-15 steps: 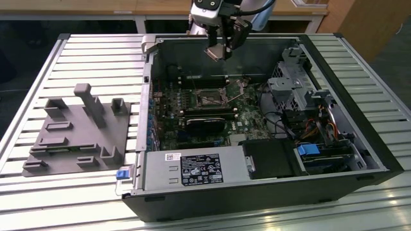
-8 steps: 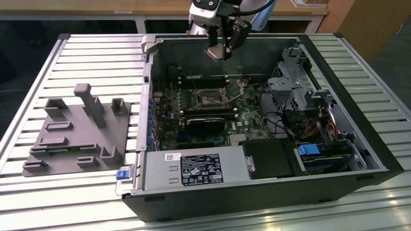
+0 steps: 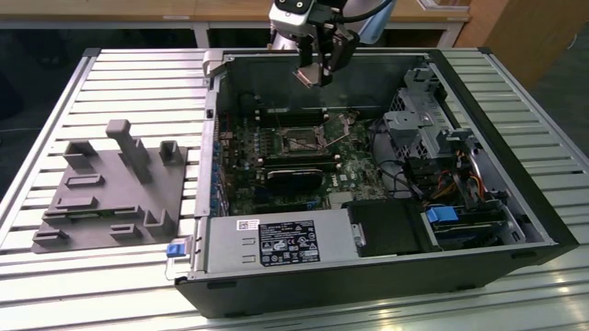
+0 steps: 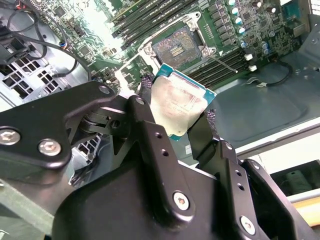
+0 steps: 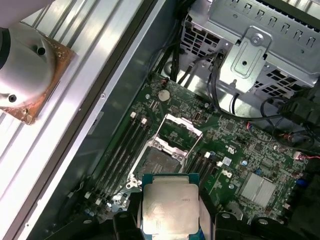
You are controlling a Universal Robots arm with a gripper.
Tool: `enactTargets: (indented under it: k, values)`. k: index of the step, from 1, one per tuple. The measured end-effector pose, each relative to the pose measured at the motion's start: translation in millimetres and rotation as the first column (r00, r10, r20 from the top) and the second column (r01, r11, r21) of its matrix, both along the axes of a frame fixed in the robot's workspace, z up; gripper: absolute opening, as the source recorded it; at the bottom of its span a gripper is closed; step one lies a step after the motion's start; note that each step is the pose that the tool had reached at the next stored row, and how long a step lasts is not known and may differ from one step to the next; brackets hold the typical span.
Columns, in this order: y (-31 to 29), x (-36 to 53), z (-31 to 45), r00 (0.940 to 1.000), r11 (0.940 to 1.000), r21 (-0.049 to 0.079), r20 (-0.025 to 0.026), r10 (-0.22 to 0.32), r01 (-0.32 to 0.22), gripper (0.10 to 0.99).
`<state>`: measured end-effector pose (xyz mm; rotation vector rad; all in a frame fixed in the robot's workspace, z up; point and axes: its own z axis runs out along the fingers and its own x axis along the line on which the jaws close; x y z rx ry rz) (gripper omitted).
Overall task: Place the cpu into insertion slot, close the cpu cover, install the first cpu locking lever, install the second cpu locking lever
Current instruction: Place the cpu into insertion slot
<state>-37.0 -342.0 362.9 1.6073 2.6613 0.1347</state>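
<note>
Gripper is clamped on the cpu by 2 opposite edges, hanging high over the board inside the open case. Slot lies empty below, well apart from the cpu, with the cover flipped up beside it. None of the 4 steps looks done: seating, closing and 2 levers are left.

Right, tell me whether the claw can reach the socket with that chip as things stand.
Probably yes: the claw holds the chip above the open socket, its cover looks lifted, and nothing lies between.
</note>
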Motion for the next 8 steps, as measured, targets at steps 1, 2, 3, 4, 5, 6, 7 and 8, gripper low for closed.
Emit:
enactTargets:
  k: [1,2,3,4,5,6,7,8]
  values:
    - [0.0,0.0,0.0,1.0000,1.0000,0.000,0.0000,-0.004,0.004,0.537]
    - [0.0,0.0,0.0,1.0000,1.0000,0.000,0.0000,-0.008,0.008,0.537]
    - [0.0,0.0,-0.1,0.9999,0.9999,0.000,0.0000,-0.012,0.012,0.537]
    - [0.0,0.0,-0.1,0.9999,0.9999,0.000,0.0000,-0.017,0.017,0.537]
    - [0.0,0.0,-0.2,0.9998,0.9998,0.000,0.0000,-0.021,0.021,0.537]
    - [0.0,0.0,-0.2,0.9997,0.9997,0.000,0.0000,-0.025,0.025,0.537]
    - [0.0,0.0,-0.2,0.9996,0.9996,0.000,0.0000,-0.030,0.030,0.537]
    - [0.0,0.0,-0.2,0.9994,0.9994,0.000,0.0000,-0.034,0.034,0.537]
